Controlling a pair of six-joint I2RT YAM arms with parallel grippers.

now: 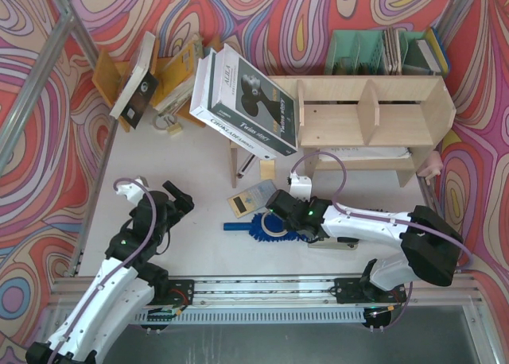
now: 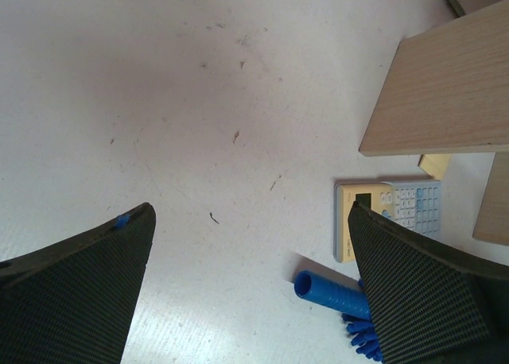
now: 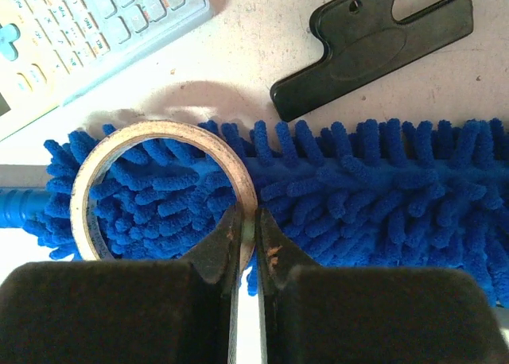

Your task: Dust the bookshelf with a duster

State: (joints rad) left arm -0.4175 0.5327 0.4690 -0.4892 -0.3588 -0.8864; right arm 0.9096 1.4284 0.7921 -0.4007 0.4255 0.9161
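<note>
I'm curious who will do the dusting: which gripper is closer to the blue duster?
Right. The right gripper sits directly over the duster, on its fluffy head, pinching a tape ring lying there. The left gripper hangs open beyond the handle end, apart from it.

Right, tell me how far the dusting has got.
Nothing looks dusted: the fluffy blue microfibre duster lies on the white table. In hand: the right gripper pinches a beige tape ring resting on it. To do: pick up the duster, wipe the light plywood bookshelf; the left gripper hangs open, empty.
</note>
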